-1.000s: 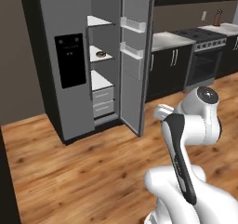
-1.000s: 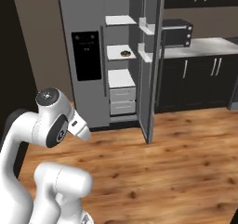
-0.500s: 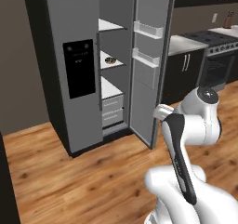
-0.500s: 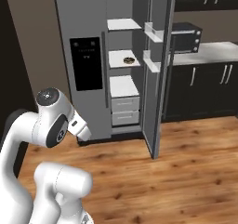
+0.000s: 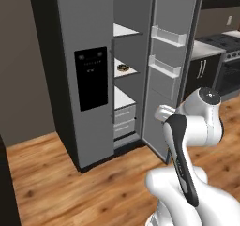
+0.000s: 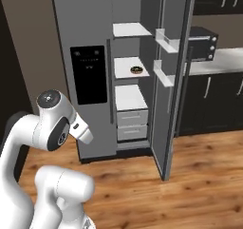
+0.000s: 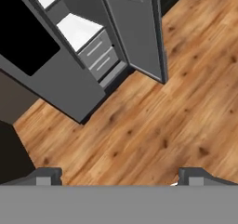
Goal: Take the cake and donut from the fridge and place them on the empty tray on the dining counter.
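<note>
Right base view — donut (image 6: 137, 70) on fridge (image 6: 90, 81) shelf — no legible writing.

The fridge (image 5: 89, 79) is a tall grey side-by-side with a black dispenser panel; its right door is swung wide open, showing white shelves. The donut (image 6: 137, 70), a small dark-iced ring with a tan edge, lies flat on the middle shelf, near the front.

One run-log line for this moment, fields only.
phase: approach | grey side-by-side fridge: right door open | chocolate-iced ring donut: middle white shelf | gripper: open, empty, above wood floor
</note>
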Robot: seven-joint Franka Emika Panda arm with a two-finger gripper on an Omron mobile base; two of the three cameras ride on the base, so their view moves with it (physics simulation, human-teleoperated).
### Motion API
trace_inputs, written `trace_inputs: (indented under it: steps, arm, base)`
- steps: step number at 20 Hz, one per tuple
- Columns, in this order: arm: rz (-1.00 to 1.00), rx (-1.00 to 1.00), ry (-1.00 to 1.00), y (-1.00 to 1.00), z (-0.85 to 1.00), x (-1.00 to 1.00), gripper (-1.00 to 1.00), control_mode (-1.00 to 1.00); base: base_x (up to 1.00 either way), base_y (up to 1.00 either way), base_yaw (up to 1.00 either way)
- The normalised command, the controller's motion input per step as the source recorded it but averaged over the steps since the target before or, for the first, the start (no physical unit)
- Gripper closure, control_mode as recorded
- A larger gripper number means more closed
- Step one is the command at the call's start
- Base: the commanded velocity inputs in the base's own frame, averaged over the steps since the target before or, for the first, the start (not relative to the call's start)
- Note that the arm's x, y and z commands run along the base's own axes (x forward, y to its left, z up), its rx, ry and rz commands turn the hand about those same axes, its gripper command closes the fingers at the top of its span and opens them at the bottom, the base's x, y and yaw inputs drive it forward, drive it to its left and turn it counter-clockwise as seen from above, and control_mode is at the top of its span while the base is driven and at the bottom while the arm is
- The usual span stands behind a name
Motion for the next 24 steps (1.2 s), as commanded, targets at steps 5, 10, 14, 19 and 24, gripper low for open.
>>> trace_inputs:
  steps: [5, 10, 14, 19, 24]
  arm:
    - [0.0, 0.0, 0.0, 0.0, 0.0, 0.0, -1.0, 1.0]
    - [0.0, 0.0, 0.0, 0.0, 0.0, 0.0, -1.0, 1.0]
    - [0.0, 0.0, 0.0, 0.0, 0.0, 0.0, -1.0, 1.0]
    - [0.0, 0.0, 0.0, 0.0, 0.0, 0.0, -1.0, 1.0]
    - [0.0, 0.0, 0.0, 0.0, 0.0, 0.0, -1.0, 1.0]
  base:
    - [0.78, -0.09, 0.06]
    - [0.69, -0.23, 0.09]
    - [0.55, -0.3, 0.1]
    - [0.53, -0.22, 0.09]
    - [0.5, -0.24, 0.1]
